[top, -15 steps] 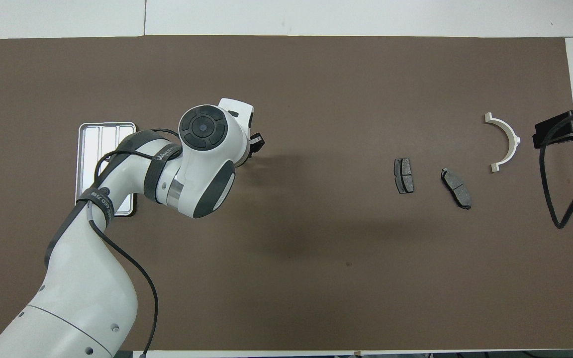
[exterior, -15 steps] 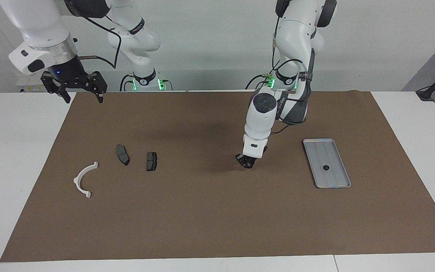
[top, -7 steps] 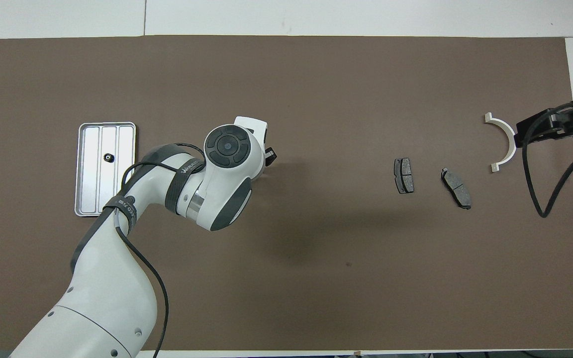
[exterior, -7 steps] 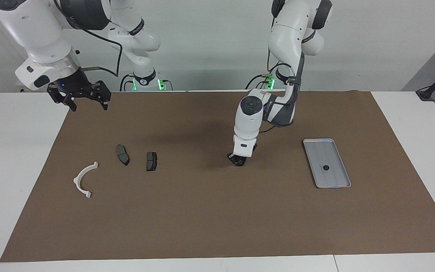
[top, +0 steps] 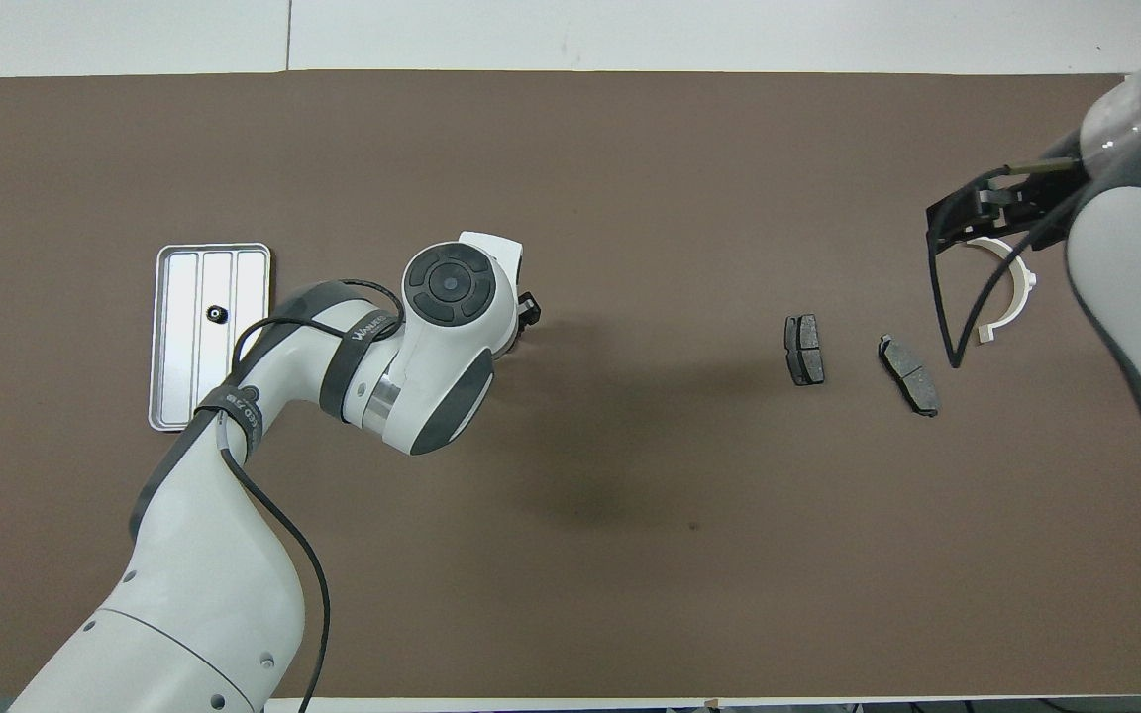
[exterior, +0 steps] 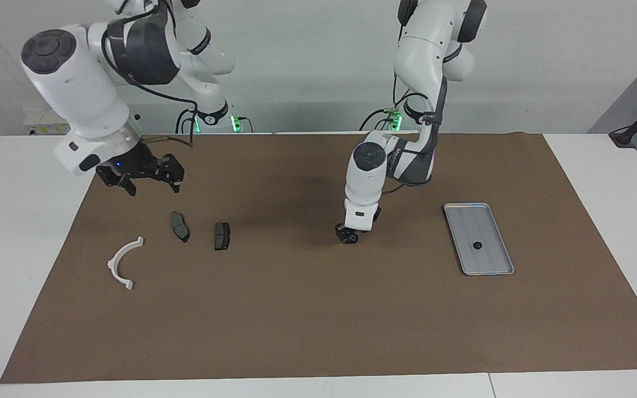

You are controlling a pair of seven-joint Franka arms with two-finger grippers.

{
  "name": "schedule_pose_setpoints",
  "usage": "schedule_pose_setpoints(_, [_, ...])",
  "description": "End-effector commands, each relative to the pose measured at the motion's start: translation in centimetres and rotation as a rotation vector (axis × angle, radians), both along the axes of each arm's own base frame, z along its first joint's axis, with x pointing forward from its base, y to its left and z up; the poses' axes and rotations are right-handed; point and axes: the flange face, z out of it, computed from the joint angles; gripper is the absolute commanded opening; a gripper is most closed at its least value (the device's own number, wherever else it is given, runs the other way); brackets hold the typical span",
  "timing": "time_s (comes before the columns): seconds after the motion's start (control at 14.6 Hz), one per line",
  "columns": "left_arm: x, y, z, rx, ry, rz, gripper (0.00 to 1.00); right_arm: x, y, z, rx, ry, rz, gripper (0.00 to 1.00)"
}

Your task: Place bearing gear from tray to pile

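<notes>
The bearing gear (exterior: 477,245), a small dark ring, lies inside the tray (exterior: 495,266), on the half of it farther from the robots. The tray rests flat on the brown mat (exterior: 307,320) toward the left arm's end of the worktop (exterior: 9,221).

The left end effector (exterior: 347,236) is low over bare mat, between the tray and the pile and well apart from both. Whether its fingers are apart or together cannot be told, nor whether it holds anything.

The pile lies toward the right arm's end: two dark brake pads, one (exterior: 222,236) nearer the middle of the mat, the other (exterior: 179,226) beside it, and a white curved bracket (exterior: 121,263) farther from the robots and nearest the mat's edge. None of the three touch.

The right end effector (exterior: 150,186) hangs above the mat over the side of the pile farther from the robots, its fingers spread apart and holding nothing.
</notes>
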Motion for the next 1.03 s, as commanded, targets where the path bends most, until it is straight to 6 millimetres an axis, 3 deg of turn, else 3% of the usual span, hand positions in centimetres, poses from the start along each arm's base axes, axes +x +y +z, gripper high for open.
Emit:
schedule_pose_setpoints(0.0, [1.8, 6.7, 2.9, 0.045, 0.029, -0.095, 1.0, 1.2, 4.0, -2.6, 0.027, 0.001, -0.038, 1.0])
schedule_pose_setpoints(0.21, [3.6, 18.0, 5.1, 0.036, 0.051, -0.185, 1.0, 2.2, 7.4, -5.8, 0.03, 0.006, -0.06, 1.0])
schedule_pose_setpoints(0.48, [5.7, 28.9, 5.1, 0.017, 0.059, -0.32, 1.0, 2.7, 13.3, -8.7, 0.028, -0.021, -0.181, 1.0])
schedule_pose_setpoints(0.62, [6.1, 31.8, 5.1, 0.015, 0.034, -0.326, 0.94, 2.7, 15.4, -10.2, 0.004, -0.021, -0.214, 1.0])
schedule_pose_setpoints(0.75, [6.3, 32.8, 4.5, 0.017, -0.004, -0.312, 0.87, 2.1, 18.4, -11.6, -0.016, -0.009, -0.234, 1.0])
schedule_pose_setpoints(0.96, [5.6, 32.8, 2.5, 0.016, -0.026, -0.314, 0.68, 1.3, 23.7, -13.6, -0.012, -0.037, -0.269, 1.0])
